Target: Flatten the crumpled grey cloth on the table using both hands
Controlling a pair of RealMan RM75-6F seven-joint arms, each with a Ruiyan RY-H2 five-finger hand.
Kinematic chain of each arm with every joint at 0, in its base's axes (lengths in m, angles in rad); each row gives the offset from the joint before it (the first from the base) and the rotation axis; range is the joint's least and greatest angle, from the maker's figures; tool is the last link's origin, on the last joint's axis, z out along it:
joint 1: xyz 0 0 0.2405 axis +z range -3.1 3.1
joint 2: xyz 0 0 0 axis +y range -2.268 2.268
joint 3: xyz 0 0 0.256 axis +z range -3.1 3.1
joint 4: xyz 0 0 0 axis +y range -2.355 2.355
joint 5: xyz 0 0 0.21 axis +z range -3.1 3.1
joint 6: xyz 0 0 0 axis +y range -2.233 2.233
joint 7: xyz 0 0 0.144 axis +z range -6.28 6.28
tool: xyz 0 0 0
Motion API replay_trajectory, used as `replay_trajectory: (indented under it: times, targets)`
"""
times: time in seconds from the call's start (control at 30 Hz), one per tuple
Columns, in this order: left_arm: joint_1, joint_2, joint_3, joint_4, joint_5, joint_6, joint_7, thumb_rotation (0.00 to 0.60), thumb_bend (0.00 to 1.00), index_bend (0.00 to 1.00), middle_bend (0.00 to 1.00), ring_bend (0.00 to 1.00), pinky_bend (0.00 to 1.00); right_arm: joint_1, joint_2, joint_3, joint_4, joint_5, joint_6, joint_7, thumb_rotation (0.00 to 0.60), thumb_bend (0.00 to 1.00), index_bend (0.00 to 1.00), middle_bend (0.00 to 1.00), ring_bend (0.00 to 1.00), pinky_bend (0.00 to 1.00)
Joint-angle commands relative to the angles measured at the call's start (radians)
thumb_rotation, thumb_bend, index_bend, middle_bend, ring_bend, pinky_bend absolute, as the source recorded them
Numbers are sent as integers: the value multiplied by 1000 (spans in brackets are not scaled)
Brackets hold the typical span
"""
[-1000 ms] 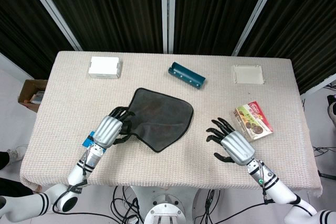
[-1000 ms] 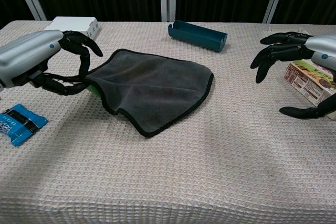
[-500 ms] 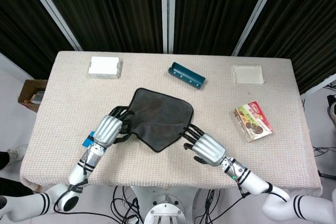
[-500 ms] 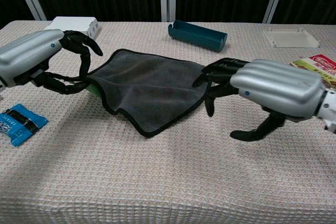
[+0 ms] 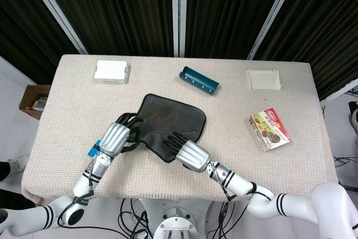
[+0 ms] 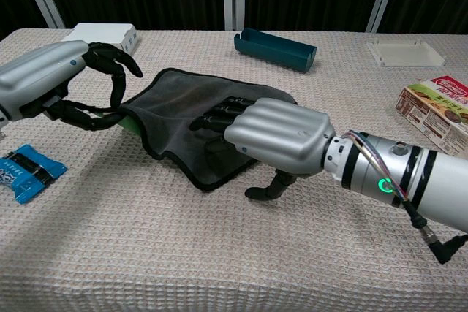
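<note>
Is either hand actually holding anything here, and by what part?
The left hand pinches the grey cloth at its left edge. The right hand only rests its fingers on top of it.

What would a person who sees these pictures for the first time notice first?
First, the dark grey cloth spread near the middle of the table, with a silver hand at each side. The right hand reaches across with its fingers laid on the cloth's near part, and the left hand pinches the cloth's left edge. Next, the bright snack box at the right and the teal holder at the far side.
</note>
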Motion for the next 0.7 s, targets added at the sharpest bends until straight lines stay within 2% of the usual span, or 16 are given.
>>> replay_trajectory:
  times: [0.03,0.3,0.7]
  targets:
    - [1,2,2,1,0,-2,-2,600,513,655,255,154,163,21,-35,5,31,10,-8,-1,600,188,364,58,0,0]
    - [4,9,1,-2,0,4,-9,600,513,651,253,154,163,51,-84,10,84,28,-7,-13,600,192,364,59,0,0]
    - [5,9,-1,1,-1,7,-16,600,513,651,252,154,163,86,-138,19,172,59,-2,22,600,251,380,96,0,0]
